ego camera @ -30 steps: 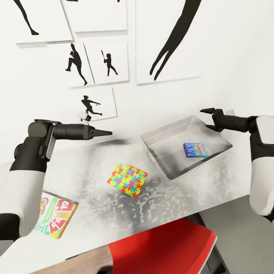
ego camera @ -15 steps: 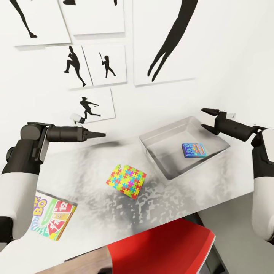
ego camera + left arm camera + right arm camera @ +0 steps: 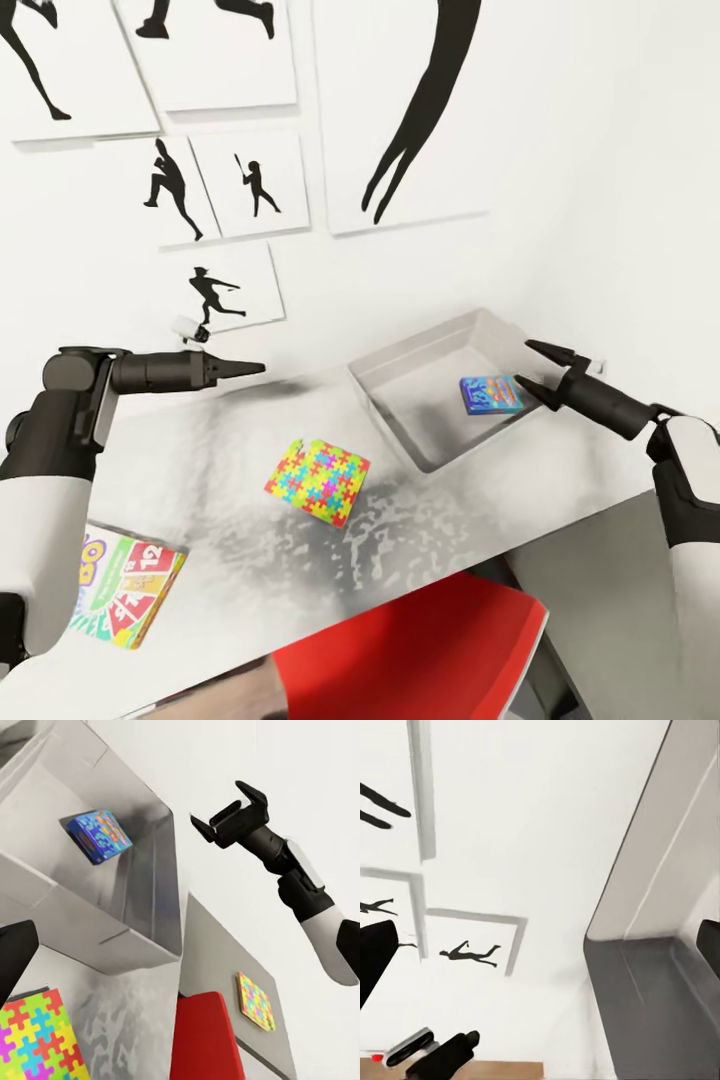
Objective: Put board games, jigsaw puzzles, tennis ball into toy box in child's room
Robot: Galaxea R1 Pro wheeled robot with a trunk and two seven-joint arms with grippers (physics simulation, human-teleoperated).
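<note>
Head view: two board games (image 3: 491,394), one jigsaw puzzle (image 3: 318,481).

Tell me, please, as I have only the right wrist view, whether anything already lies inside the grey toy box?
Observer: Yes, one blue printed board game box lies flat inside the grey open toy box.
Operator: Thank you. What remains on the table?
Observer: A multicoloured square jigsaw puzzle lies on the pale grey tabletop, to the left of the toy box.
Operator: Is there anything else?
Observer: A white-green-yellow printed board game box sits at the table's near left edge.
</note>
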